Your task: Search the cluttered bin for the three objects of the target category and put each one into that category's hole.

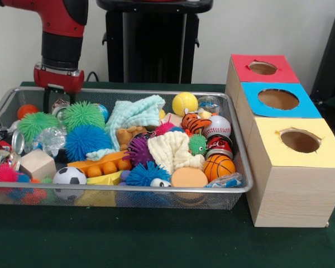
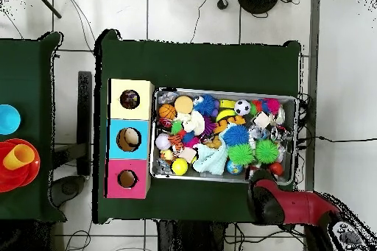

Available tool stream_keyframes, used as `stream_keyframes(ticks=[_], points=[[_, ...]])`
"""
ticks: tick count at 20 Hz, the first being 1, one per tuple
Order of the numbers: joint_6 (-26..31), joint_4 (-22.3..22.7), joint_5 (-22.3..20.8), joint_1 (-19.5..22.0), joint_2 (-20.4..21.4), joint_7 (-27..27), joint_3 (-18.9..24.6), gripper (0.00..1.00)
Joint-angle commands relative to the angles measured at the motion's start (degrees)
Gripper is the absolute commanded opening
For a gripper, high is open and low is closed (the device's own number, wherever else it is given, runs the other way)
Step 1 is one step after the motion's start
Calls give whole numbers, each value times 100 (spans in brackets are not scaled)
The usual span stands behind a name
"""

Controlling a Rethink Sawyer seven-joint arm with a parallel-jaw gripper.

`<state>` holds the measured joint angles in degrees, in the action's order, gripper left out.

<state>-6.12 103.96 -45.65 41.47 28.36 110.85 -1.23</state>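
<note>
The wire mesh bin is packed with toys; it also shows in the overhead view. A whitish-grey crinkly wad lies at the left among spiky balls. A clear wad with coloured dots sits at the far right corner. A bluish crumpled wad lies at the near right corner. The yellow-topped box's hole is right of the bin, and shows in the overhead view. My gripper hangs over the bin's far left corner, fingers apart and holding nothing. In the overhead view my red arm covers it.
A blue-topped box and a red-topped box stand behind the yellow one. A mint waffle towel and a cream waffle towel lie mid-bin among several balls. A second table with bowls shows at the overhead view's left.
</note>
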Motion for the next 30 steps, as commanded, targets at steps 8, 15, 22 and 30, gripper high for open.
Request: stream_keyframes(ticks=[8, 15, 22, 30], points=[[913, 922, 467, -322, 1114, 507, 205, 100], [933, 820, 578, -257, 1018, 473, 459, 100], [630, 918, 794, -258, 1097, 638, 816, 100], [395, 1104, 1066, -496, 1189, 840, 802, 100]])
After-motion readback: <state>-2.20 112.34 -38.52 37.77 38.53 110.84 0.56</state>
